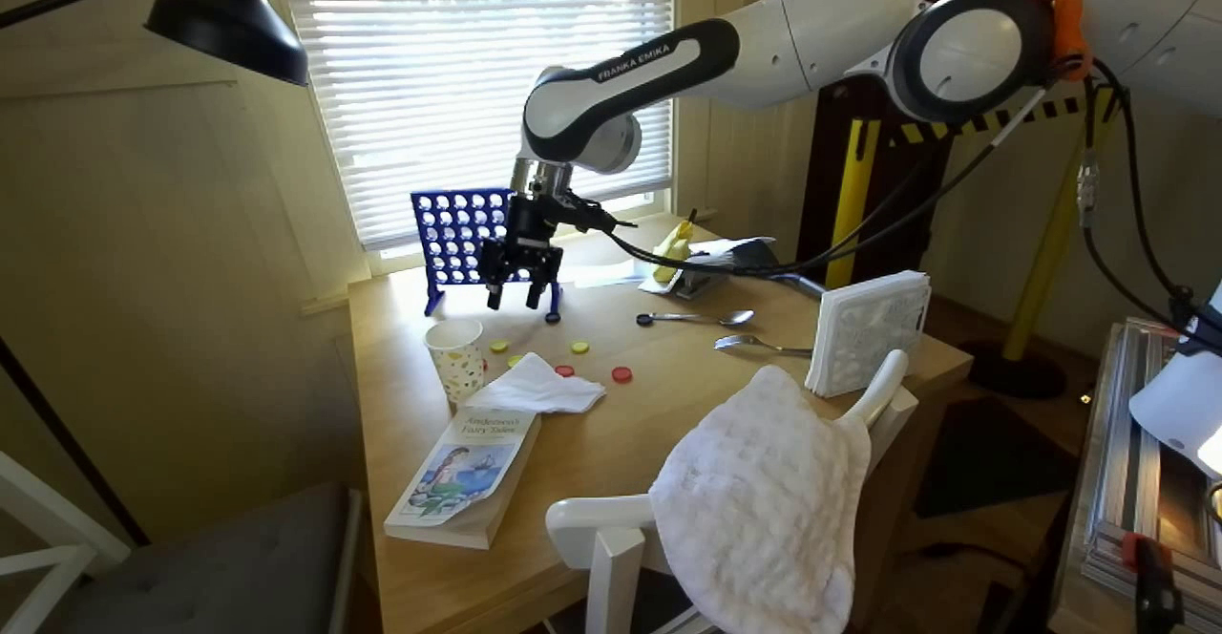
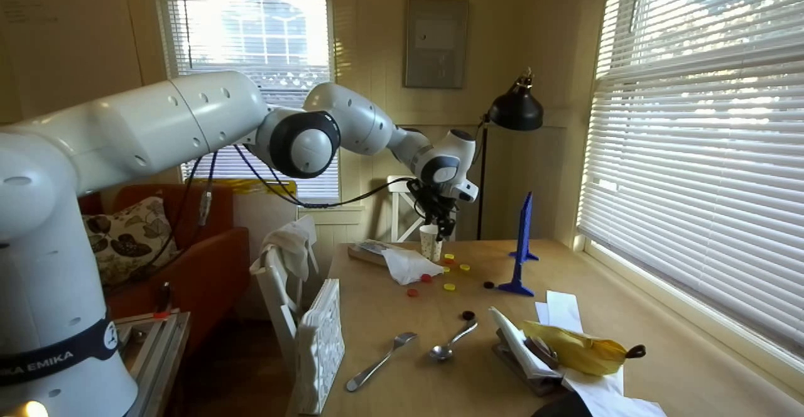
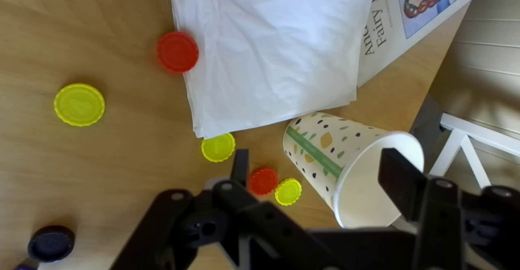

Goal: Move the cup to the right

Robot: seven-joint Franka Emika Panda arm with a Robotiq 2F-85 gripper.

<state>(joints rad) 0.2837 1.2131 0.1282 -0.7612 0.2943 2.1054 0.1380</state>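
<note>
The cup, a white paper one with coloured specks and a green stripe, stands upright on the table in both exterior views (image 1: 454,363) (image 2: 429,245). My gripper (image 1: 515,298) hangs above the table, higher than the cup's rim and toward the blue grid game. In the wrist view, the jaws of the gripper (image 3: 319,170) stand wide apart with nothing held. One finger (image 3: 400,182) overlaps the mouth of the cup (image 3: 315,144) there; the opposite finger (image 3: 240,165) shows over the table beside a red disc. No contact with the cup is evident.
A white napkin (image 1: 544,388) and a book (image 1: 468,472) lie close to the cup. Several red, yellow and black discs, such as a yellow one (image 3: 79,105), are scattered nearby. The blue grid game (image 2: 522,247) stands toward the window. A fork (image 2: 380,362) and spoon (image 2: 452,340) lie farther off.
</note>
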